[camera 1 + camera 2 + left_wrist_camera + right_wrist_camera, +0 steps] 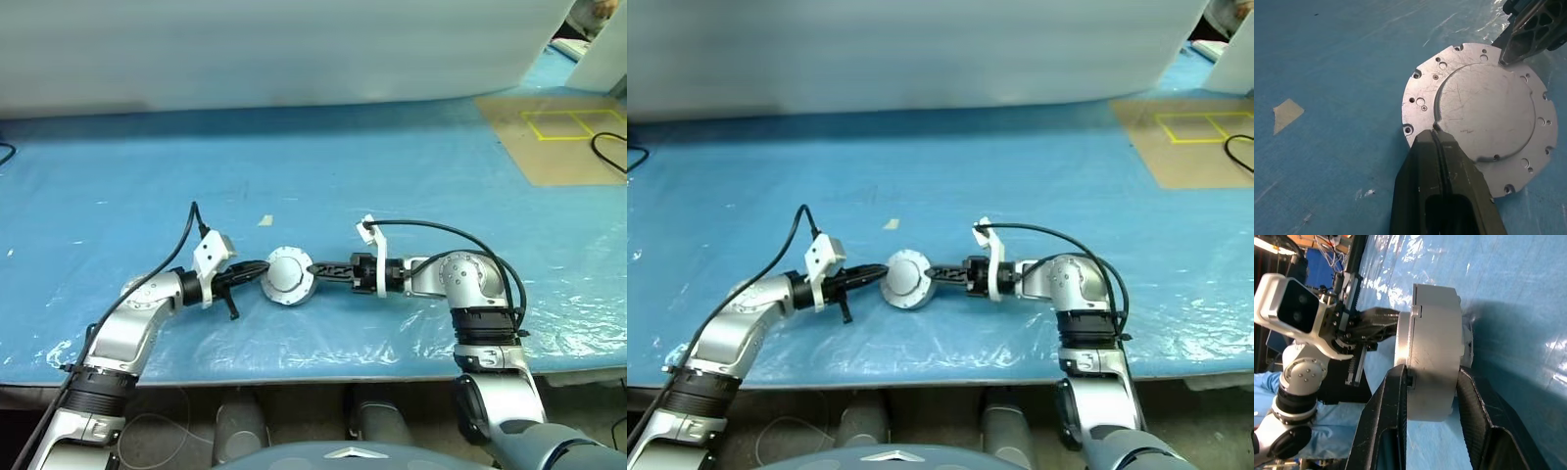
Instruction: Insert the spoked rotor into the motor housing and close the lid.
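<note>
Right gripper (pixel 1432 391) fingers clamp the closed motor housing (pixel 1435 362) by its side wall, lid (pixel 1403 340) on. Left gripper (pixel 1378 325) presses against the lid face, over blue table cover (pixel 1518 284).

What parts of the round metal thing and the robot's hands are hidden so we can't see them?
- The spoked wheel: the round case is closed, so what is inside is hidden by its lid.
- Left hand: its fingers lie over the lid's near edge in the left wrist view; what it pinches, if anything, is covered.
- Case underside: facing the blue sheet, unseen.
- Right hand straddles the case; its fingertips' contact is hidden behind the case wall.
</note>
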Robot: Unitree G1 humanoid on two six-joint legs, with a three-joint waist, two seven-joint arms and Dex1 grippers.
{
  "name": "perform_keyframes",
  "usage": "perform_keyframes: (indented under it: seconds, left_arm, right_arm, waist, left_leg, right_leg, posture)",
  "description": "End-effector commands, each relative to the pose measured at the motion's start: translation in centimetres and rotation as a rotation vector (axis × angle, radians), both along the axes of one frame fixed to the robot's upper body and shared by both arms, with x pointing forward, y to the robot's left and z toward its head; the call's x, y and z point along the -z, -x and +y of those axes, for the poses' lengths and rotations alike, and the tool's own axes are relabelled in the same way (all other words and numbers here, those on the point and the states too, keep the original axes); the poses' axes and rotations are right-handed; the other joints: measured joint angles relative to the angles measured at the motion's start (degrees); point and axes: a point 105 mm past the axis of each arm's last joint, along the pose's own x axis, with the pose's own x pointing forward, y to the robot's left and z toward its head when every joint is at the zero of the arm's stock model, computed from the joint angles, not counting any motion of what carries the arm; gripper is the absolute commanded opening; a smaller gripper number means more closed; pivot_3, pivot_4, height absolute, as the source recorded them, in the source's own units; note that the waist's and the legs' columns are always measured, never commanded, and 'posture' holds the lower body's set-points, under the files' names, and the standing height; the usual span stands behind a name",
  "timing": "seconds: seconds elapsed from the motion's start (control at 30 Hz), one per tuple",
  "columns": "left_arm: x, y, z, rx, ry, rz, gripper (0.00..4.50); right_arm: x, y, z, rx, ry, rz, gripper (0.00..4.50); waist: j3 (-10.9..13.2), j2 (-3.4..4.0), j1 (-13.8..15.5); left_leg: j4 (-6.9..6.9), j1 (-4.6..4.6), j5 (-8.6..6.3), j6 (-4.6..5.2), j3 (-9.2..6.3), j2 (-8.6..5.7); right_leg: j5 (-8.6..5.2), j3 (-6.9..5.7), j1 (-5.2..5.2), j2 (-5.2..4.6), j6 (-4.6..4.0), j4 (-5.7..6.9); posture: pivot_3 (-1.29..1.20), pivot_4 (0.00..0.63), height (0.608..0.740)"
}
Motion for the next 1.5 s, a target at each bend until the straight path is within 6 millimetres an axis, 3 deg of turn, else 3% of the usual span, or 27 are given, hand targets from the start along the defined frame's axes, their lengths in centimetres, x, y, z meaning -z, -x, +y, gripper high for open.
perform_keyframes:
  seconds: [0.03,0.4,0.53,0.73,0.97,1.17,1.43,1.5]
  left_arm:
    - [0.5,0.3,-0.8,0.033,-0.006,0.011,0.0]
    - [0.5,0.3,-0.9,0.028,-0.005,0.007,0.0]
    - [0.5,0.2,-1.0,0.029,-0.003,0.005,0.0]
    - [0.3,-0.1,-1.1,0.02,0.006,-0.007,0.0]
    - [-2.8,-2.2,0.1,-0.15,0.247,-0.033,0.0]
    - [-5.4,-5.0,3.5,-0.401,0.471,-0.055,0.0]
    - [-5.8,-5.3,5.8,-0.53,0.734,0.078,0.0]
    - [-5.5,-4.8,5.8,-0.535,0.783,0.118,0.38]
  right_arm:
    - [0.9,1.4,1.7,-0.095,0.026,0.01,1.09]
    - [1.1,1.5,1.8,-0.122,0.044,-0.005,1.09]
    - [2.0,2.3,1.7,-0.169,0.107,-0.024,1.09]
    - [1.8,1.8,1.7,-0.139,0.078,-0.027,1.09]
    - [0.8,1.4,1.9,-0.127,0.007,-0.031,1.09]
    - [-1.1,0.3,2.2,-0.053,-0.135,-0.003,1.09]
    - [-5.0,-2.9,1.8,0.113,-0.397,0.043,1.09]
    - [-5.5,-3.6,1.7,0.152,-0.436,0.051,1.09]
  waist:
    - [0.0,0.01,-0.2]
    - [0.0,0.05,-1.2]
    - [0.0,0.06,-1.2]
    - [-0.1,0.1,-1.3]
    - [-0.1,0.1,-1.4]
    - [-0.1,0.09,-1.4]
    - [0.1,-0.09,-0.8]
    - [0.1,-0.09,-0.7]
  left_leg:
    - [-0.03,0.03,0.0,0.0,0.0,0.0]
    - [-0.07,0.08,0.0,0.0,0.0,-0.02]
    - [-0.07,0.09,0.0,0.0,0.0,-0.03]
    - [-0.08,0.14,0.0,0.0,0.0,-0.01]
    - [-0.08,0.09,0.0,0.0,0.0,0.04]
    - [-0.06,-0.18,0.0,0.0,-0.01,0.04]
    - [-0.07,-0.35,0.01,0.0,-0.05,-0.05]
    - [-0.08,-0.34,0.0,0.0,-0.05,-0.05]
  right_leg:
    - [0.0,0.02,0.0,0.0,0.0,0.01]
    - [0.0,0.03,0.03,0.01,-0.01,-0.01]
    - [0.0,0.03,0.05,0.01,-0.01,-0.01]
    - [-0.01,0.06,0.07,0.01,-0.01,0.0]
    - [0.0,0.07,0.01,0.06,-0.02,0.01]
    - [0.0,0.06,-0.27,0.1,-0.02,-0.04]
    - [0.01,-0.05,-0.46,0.07,-0.01,-0.07]
    - [0.01,-0.06,-0.45,0.06,-0.01,-0.08]
  posture:
    - [0.0,0.15,0.74]
    - [0.0,0.15,0.74]
    - [0.0,0.15,0.74]
    - [0.0,0.15,0.74]
    - [0.0,0.15,0.74]
    - [0.0,0.15,0.74]
    - [0.0,0.15,0.74]
    - [0.0,0.15,0.74]
